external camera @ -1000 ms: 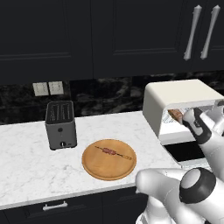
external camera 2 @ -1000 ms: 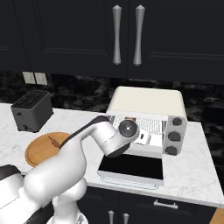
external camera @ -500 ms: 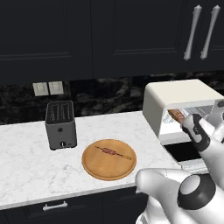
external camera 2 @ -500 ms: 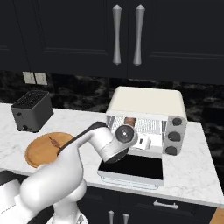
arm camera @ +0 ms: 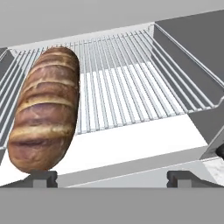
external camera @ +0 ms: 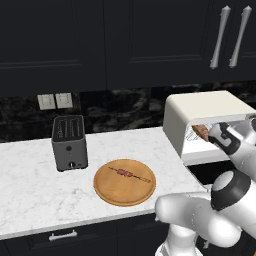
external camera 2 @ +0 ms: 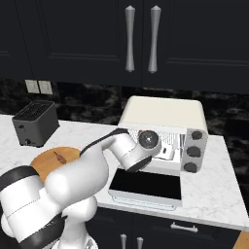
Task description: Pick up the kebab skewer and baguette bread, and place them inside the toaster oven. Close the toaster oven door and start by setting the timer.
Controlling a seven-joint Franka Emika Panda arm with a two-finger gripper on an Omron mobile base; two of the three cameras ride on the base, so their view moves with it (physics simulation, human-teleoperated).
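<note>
Golden-brown, the baguette bread (arm camera: 43, 109) lies on the wire rack (arm camera: 131, 87) inside the toaster oven (external camera 2: 163, 116), at the rack's left side in the hand view, its long axis running from the oven's mouth toward its back. The claw (arm camera: 111, 177) sits at the oven's mouth with its fingertips spread wide and nothing between them; the loaf rests on the rack just above the left fingertip (arm camera: 41, 177), free of the grip.

What the coming move turns on, by my reading, is the kebab skewer (external camera: 129, 173). It lies on the round wooden plate (external camera: 124, 182) near the front edge of the worktop (external camera: 30, 190), well apart from the claw and to the oven's left in the left base view. Its stick runs slantwise across the plate, roughly along the worktop's length.

Dropped flat, the toaster oven door (external camera 2: 146, 186) juts out below the arm and would need clearing on the way out. Beyond the plate, toward the back wall, stands a dark slot toaster (external camera: 69, 142).
</note>
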